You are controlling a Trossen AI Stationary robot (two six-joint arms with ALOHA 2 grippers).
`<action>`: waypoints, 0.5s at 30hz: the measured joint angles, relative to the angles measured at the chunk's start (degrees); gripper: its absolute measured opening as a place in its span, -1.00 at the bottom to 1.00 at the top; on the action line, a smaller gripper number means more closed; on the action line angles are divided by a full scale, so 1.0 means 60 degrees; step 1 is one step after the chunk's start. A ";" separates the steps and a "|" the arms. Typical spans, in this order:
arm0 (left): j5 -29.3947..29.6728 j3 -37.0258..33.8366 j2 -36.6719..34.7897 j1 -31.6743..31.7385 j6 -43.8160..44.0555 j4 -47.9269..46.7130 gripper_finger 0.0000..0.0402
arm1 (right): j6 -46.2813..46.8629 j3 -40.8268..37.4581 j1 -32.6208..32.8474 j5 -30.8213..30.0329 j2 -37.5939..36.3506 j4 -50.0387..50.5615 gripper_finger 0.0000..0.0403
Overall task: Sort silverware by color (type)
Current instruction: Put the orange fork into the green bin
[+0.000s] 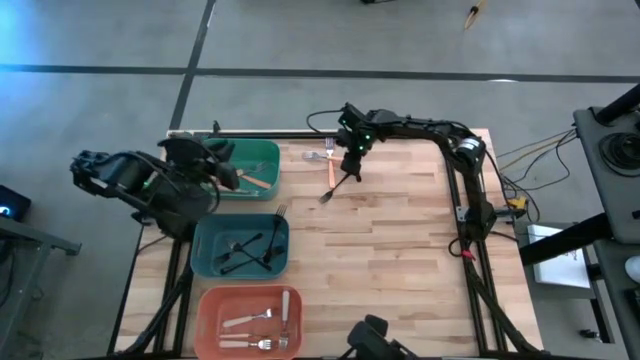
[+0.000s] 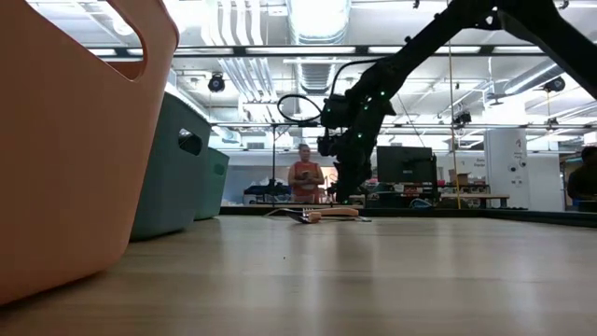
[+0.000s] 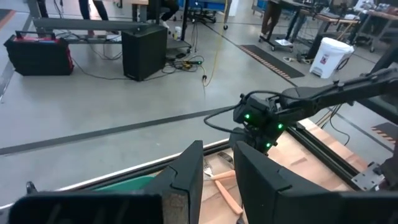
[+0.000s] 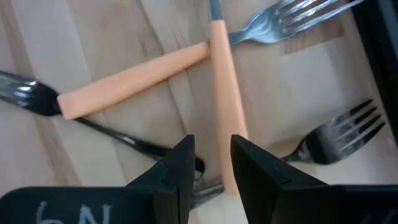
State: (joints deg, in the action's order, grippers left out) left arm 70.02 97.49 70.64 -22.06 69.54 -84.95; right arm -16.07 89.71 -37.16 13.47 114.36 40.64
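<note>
Orange forks (image 4: 214, 93) lie crossed on my table (image 1: 400, 240) just under the right end effector (image 4: 211, 165), its fingers slightly spread, pinching nothing; my left end effector (image 3: 217, 180), also parted, hangs over the green bin (image 1: 262, 160)

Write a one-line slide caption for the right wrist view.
Right gripper hovers over two crossed orange-handled forks on the wooden table.

My table (image 1: 400, 250) is pale, matt wood in jointed strips. The forks (image 4: 311, 25) have shiny metal tines and matt orange handles (image 4: 134, 78). My fingers (image 4: 177, 171) look like matt black plastic.
</note>
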 joint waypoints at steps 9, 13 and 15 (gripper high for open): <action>0.0002 -0.0004 -0.0793 0.0000 -0.0862 -0.0004 -0.64 | -0.0558 0.0200 0.0081 -0.0768 0.0158 0.0118 -0.53; -0.0001 -0.0011 -0.0945 0.0000 -0.1061 0.0000 -0.64 | -0.0616 0.0200 0.0152 -0.0747 0.0158 0.0531 -0.49; -0.0004 -0.0011 -0.0989 0.0000 -0.1154 0.0000 -0.64 | -0.0727 0.0200 0.0207 -0.0744 0.0158 0.0639 -0.43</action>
State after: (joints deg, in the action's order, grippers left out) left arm 70.00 97.43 64.71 -22.06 62.62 -84.95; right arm -20.43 90.91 -35.91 9.01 115.31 44.48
